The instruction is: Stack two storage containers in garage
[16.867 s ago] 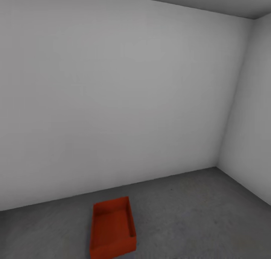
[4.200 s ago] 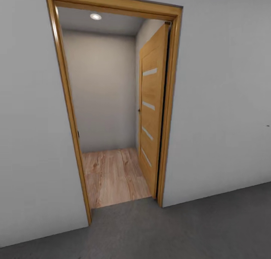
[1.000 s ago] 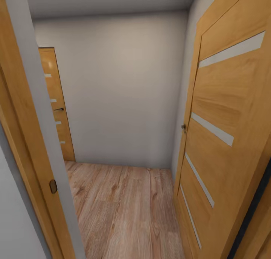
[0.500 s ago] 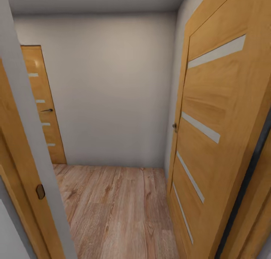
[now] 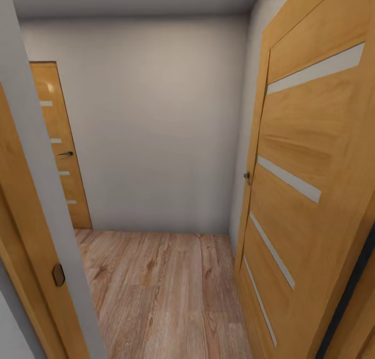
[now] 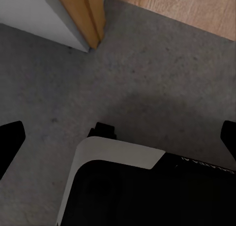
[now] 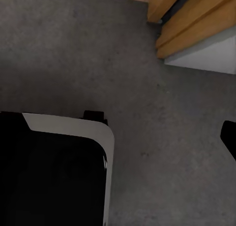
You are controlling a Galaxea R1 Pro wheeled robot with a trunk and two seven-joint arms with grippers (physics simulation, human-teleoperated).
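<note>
Head view: small hallway seen through a doorway. Light wood plank floor (image 5: 161, 291), plain white back wall (image 5: 156, 119). Open wooden door (image 5: 307, 192) with pale horizontal strips at the right, swung into the hallway, small knob (image 5: 247, 177) on its edge. Second wooden door (image 5: 57, 145) at the far left, shut, dark lever handle (image 5: 66, 153). Near left, the wooden door frame (image 5: 23, 255) with a dark strike plate (image 5: 59, 274) and a strip of white wall edge beside it. Grey ceiling on top. No orange-red container here, so its place cannot be told.

Left wrist view: looking down at the dark grey concrete floor (image 6: 147, 73). Robot base (image 6: 142, 186), black with a white rounded corner, sits on it. The foot of the wooden frame (image 6: 88, 14) and a white wall meet the concrete; a strip of wood flooring lies past the threshold. Left claw (image 6: 120, 137): two black fingertips (image 6: 10, 137) at opposite picture edges, spread wide, nothing between them but floor and the robot base.

Right wrist view: same concrete floor (image 7: 98, 53), base corner (image 7: 59, 167) in black and white, foot of the door frame (image 7: 196, 19) with a dark gap and a white wall next to it. Right claw: one black fingertip (image 7: 229, 137) at the picture edge, the other not seen, so how far it is open cannot be told; nothing seen in it.
</note>
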